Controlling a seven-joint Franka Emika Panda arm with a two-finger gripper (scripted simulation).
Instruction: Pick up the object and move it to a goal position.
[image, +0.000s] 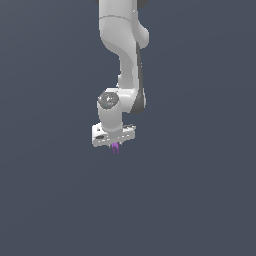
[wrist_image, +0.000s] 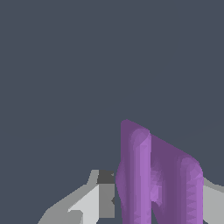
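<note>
The object (image: 116, 147) is a tiny bright purple piece that pokes out just under my white gripper (image: 115, 146) in the exterior view. In the wrist view the object (wrist_image: 148, 179) fills the space between my fingers (wrist_image: 94, 201), with two upright purple bars joined in the middle. The gripper is shut on it, one grey-white finger on each side. The arm hangs down from the top of the exterior view, and the gripper holds the piece up against the plain dark grey background.
Only a plain dark grey surface (image: 200, 200) shows all around. No goal marker or other object is visible in either view.
</note>
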